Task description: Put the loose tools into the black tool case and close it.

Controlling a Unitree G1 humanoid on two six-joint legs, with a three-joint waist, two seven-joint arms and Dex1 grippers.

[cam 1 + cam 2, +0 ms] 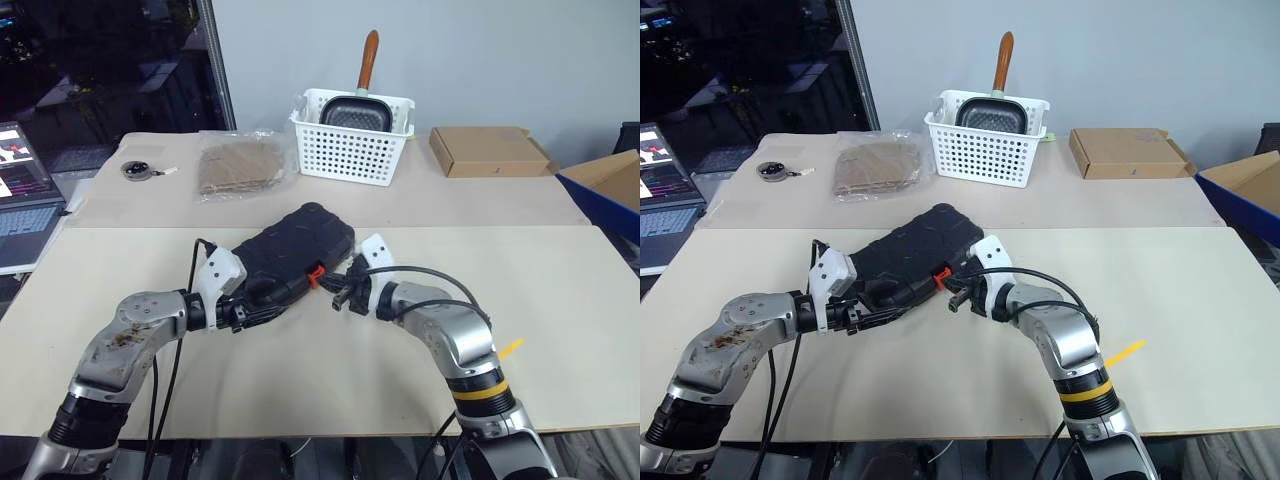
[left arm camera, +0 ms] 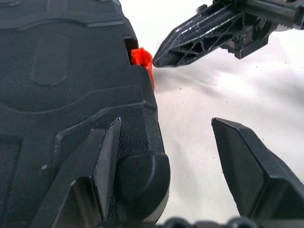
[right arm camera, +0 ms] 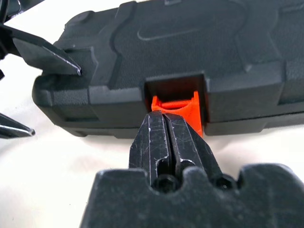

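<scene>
Case (image 1: 298,250) lies shut mid-table. Right gripper (image 3: 166,126), fingers clenched together, pushes its tip at the orange latch (image 3: 178,108), probably to snap it home; left gripper (image 2: 166,142), spread open, braces the case's corner.

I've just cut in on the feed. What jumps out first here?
The black tool case lies closed mid-table. The right gripper, shut, pokes at its orange latch, and the open left gripper straddles the case's near corner. Behind stands a white basket holding a pan.
</scene>
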